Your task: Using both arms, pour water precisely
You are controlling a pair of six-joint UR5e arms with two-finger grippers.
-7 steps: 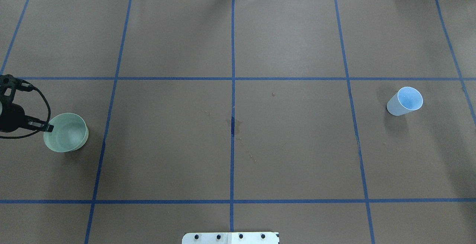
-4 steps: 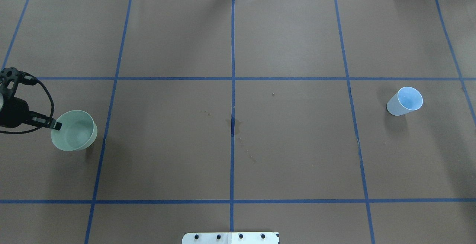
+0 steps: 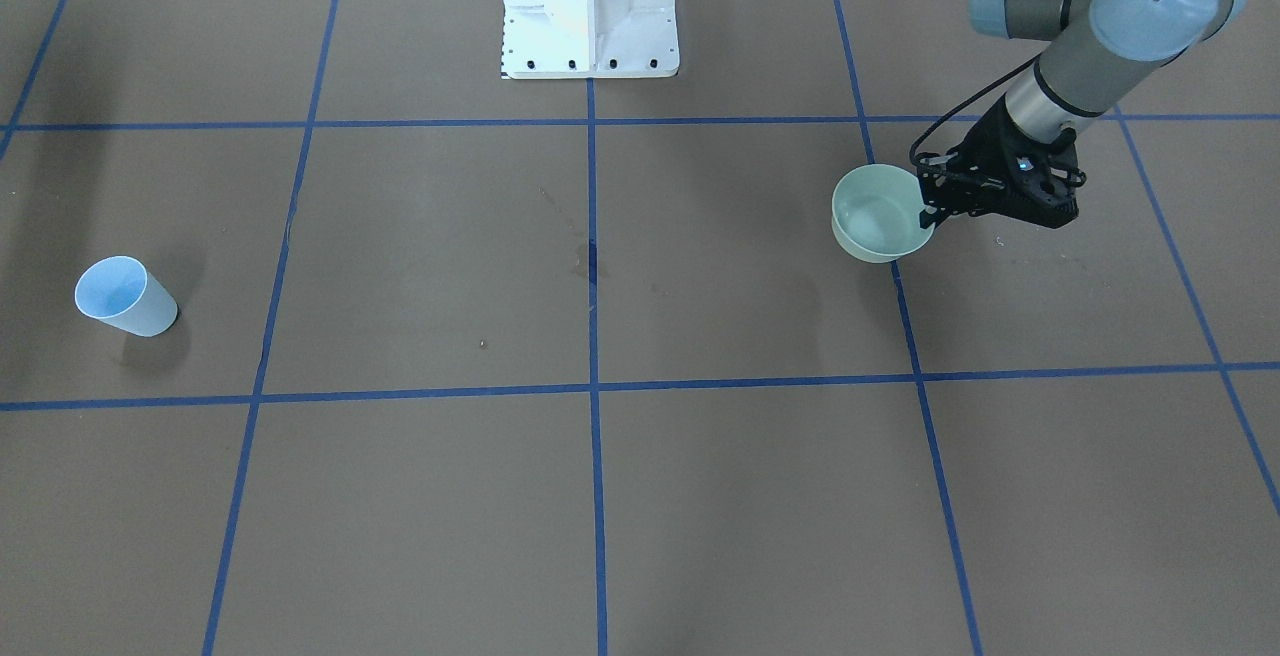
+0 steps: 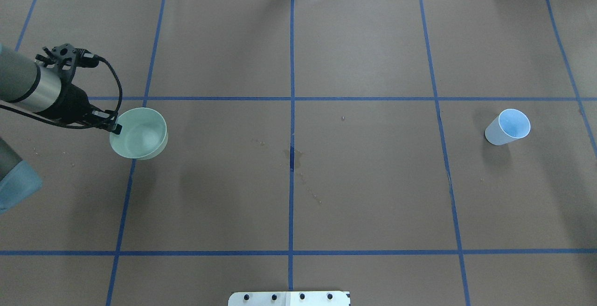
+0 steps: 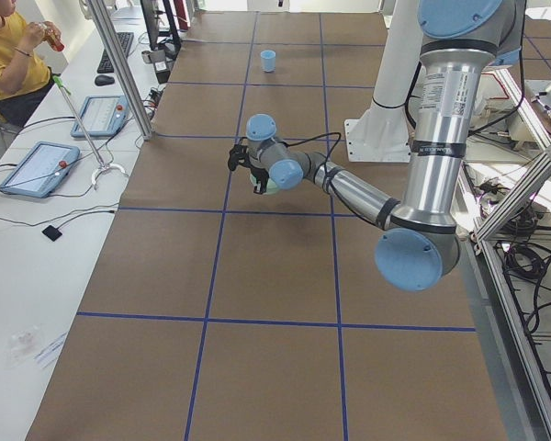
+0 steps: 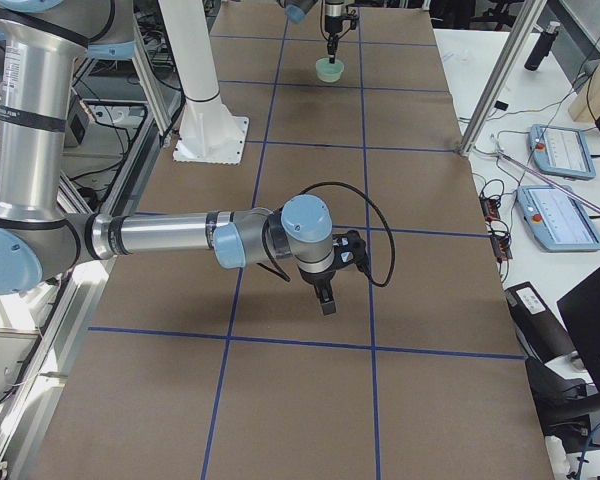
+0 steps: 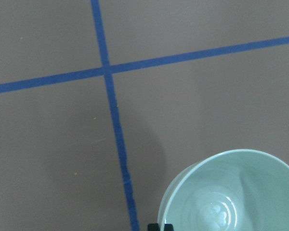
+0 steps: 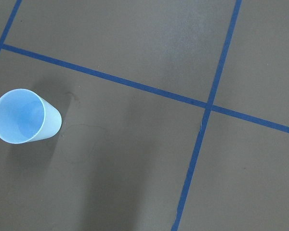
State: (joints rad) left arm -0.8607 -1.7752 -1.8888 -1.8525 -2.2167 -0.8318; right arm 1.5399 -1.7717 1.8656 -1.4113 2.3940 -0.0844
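Observation:
My left gripper is shut on the near rim of a pale green bowl, also seen in the front-facing view. The bowl looks held a little off the table, upright. Water glints faintly at the bowl's bottom in the left wrist view. A light blue cup stands alone at the table's right, and it shows in the right wrist view. My right gripper shows only in the exterior right view, hanging over the table; I cannot tell whether it is open or shut.
The white pedestal base sits at the robot's edge. Small wet stains mark the table's centre. Blue tape lines grid the brown cover. A person sits beyond the side bench with tablets.
My left gripper has carried the green bowl to the right and towards the far side of the table; more of the arm now shows. The blue cup has not moved.

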